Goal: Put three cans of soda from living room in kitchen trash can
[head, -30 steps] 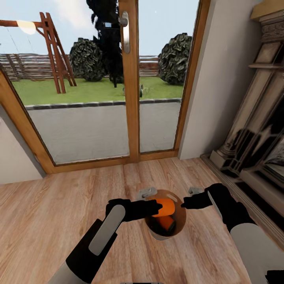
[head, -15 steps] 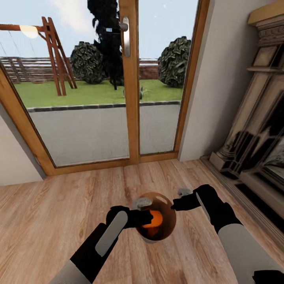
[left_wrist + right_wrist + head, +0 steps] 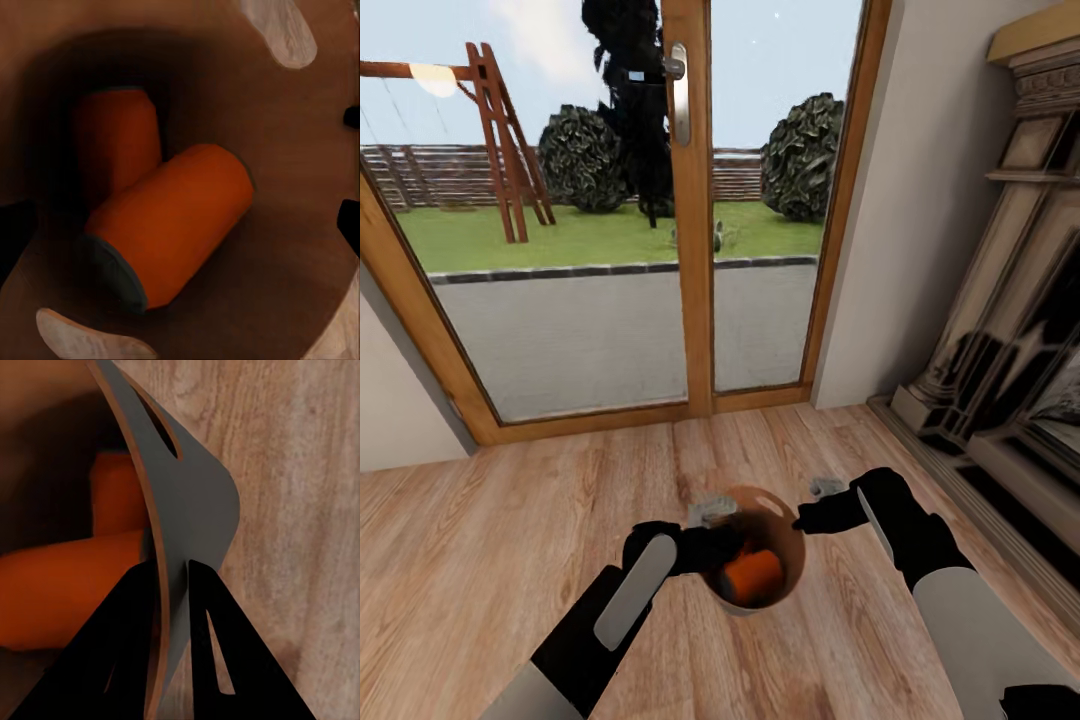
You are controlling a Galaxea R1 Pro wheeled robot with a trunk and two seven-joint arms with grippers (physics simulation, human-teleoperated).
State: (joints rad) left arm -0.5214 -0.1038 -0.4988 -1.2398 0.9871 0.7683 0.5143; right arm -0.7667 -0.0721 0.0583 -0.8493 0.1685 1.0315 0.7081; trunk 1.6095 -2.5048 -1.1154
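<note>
Two soda cans lying in the trash can on the living-room floor, both arms at its rim.

The trash can stands on the wood plank floor before the glass doors, with the fireplace to the right. Inside it, one soda can lies on its side, tilted across a second soda can beneath it. The right gripper is clamped on the pail's wall just below the hand slot, one finger inside, one outside. The left gripper hangs over the opening, holding nothing; its fingers are apart, their tips at the edges of the left wrist view.
</note>
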